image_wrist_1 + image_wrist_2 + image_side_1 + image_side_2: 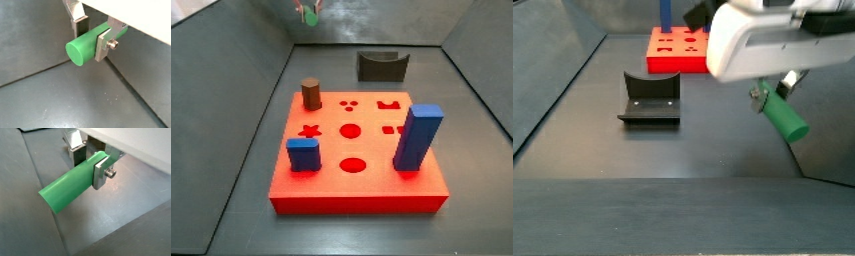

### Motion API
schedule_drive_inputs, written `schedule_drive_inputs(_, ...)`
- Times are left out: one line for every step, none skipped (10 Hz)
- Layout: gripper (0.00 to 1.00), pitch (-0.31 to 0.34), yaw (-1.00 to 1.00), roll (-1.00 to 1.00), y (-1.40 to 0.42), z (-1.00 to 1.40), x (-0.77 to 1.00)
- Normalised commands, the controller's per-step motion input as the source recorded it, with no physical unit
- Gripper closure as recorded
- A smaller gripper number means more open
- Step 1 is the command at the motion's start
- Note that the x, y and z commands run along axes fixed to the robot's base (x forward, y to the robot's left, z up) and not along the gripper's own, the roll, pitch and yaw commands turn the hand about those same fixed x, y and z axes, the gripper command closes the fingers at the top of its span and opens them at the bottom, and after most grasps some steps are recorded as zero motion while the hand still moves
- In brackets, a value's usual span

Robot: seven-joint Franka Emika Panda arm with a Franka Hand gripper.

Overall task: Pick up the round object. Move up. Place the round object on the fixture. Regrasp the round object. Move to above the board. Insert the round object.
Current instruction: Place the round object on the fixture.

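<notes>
My gripper is shut on the round object, a slim green peg, near one end. Most of the peg's length sticks out past the fingers in the second wrist view. In a side view the gripper holds the peg tilted in the air, to the right of the fixture and apart from it. In a side view the gripper is high and a little left of centre, with the fixture behind the red board.
On the board stand a tall blue block, a short blue block and a brown cylinder. Open holes show in the board's top. Grey walls slope up around the dark floor.
</notes>
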Motion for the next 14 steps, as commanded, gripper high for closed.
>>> schedule_drive_inputs(1.0,0.089,0.01,0.1,-0.01,1.0,-0.03)
schedule_drive_inputs(1.0,0.089,0.01,0.11,0.0,1.0,-0.03)
schedule_drive_inputs(1.0,0.092,0.02,0.1,0.0,0.87,-0.03)
schedule_drive_inputs(1.0,0.092,0.02,0.09,0.0,0.7,-0.02)
schedule_drive_inputs(1.0,0.095,0.02,0.09,0.01,0.57,-0.02)
schedule_drive_inputs(1.0,0.098,0.02,0.08,0.01,0.44,-0.01)
schedule_drive_inputs(1.0,0.1,0.02,0.08,0.01,0.3,-0.01)
schedule_drive_inputs(1.0,-0.064,-1.0,0.03,-1.0,-0.03,0.93)
schedule_drive_inputs(1.0,-0.053,-1.0,0.03,-1.0,-0.08,0.94)
schedule_drive_inputs(1.0,-0.063,-0.92,0.03,-1.0,-0.08,0.98)
schedule_drive_inputs(1.0,-0.053,-0.66,0.01,-0.96,-0.08,1.0)
schedule_drive_inputs(1.0,-0.027,-0.38,-0.02,-0.87,-0.08,1.0)
schedule_drive_inputs(1.0,-0.019,-0.23,-0.02,-0.8,-0.08,1.0)
schedule_drive_inputs(1.0,-0.013,-0.13,-0.03,-0.73,-0.08,1.0)
